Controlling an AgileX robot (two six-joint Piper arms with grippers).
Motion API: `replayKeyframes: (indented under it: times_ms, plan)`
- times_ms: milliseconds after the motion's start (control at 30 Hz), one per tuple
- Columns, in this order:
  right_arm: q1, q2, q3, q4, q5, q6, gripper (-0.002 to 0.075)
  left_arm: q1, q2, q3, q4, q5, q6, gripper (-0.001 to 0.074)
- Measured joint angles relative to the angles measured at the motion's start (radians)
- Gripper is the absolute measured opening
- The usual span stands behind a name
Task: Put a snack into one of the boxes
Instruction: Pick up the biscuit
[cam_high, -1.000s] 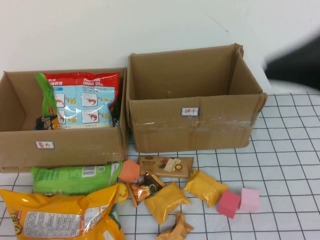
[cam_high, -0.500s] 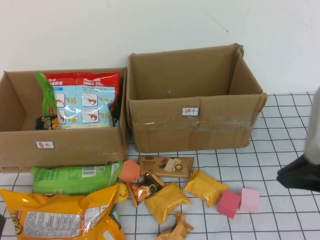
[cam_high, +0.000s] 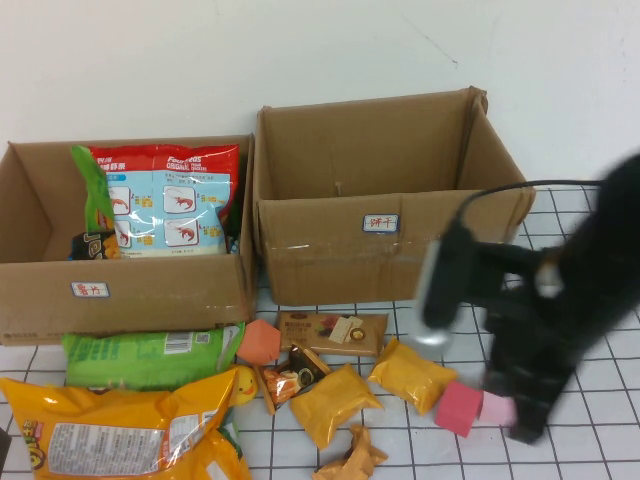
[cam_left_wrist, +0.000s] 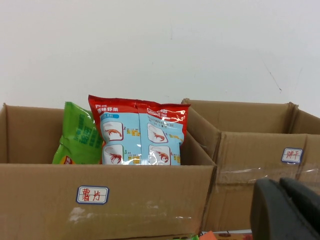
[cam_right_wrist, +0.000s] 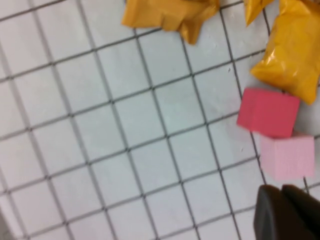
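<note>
High view: right gripper (cam_high: 525, 425) hovers beside 2 pink cubes (cam_high: 478, 405); grip unclear. Right box (cam_high: 390, 250) stands open-topped. Left gripper (cam_left_wrist: 287, 212) near left box (cam_left_wrist: 100, 195), grip unclear.

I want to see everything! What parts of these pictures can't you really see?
- Right gripper: high view, motion blur hides its jaws.
- Light pink block: high view, the arm covers part.
- Left gripper: left wrist view, cut off by the edge.
- Box labels: high view, writing too small to read.
- Yellow bag: high view, cut off by the bottom edge.
</note>
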Motion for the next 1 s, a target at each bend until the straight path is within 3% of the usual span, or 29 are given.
replayKeyframes:
  times_ms: [133,200,367,433,567,1000]
  plan:
    - [0.007,0.14,-0.094,-0.015,-0.006,0.041,0.0084,0.0,0.0,0.0,0.0,0.0,0.004,-0.0003]
    - [0.007,0.198,-0.137,-0.018,-0.017,0.043,0.0183,0.0,0.0,0.0,0.0,0.0,0.004,-0.0003]
    - [0.007,0.334,-0.202,-0.027,-0.087,0.11,0.0538,0.0,0.0,0.0,0.0,0.0,0.006,-0.0003]
    - [0.007,0.379,-0.223,-0.044,-0.108,0.166,0.0605,0.0,0.0,0.0,0.0,0.002,0.006,-0.0003]
    - [0.007,0.466,-0.28,-0.073,-0.112,0.239,0.0645,0.0,0.0,0.0,0.0,0.002,0.006,-0.0003]
    - [-0.045,0.626,-0.396,-0.038,-0.112,0.277,0.0653,0.0,0.0,0.0,0.0,0.007,0.006,-0.0003]
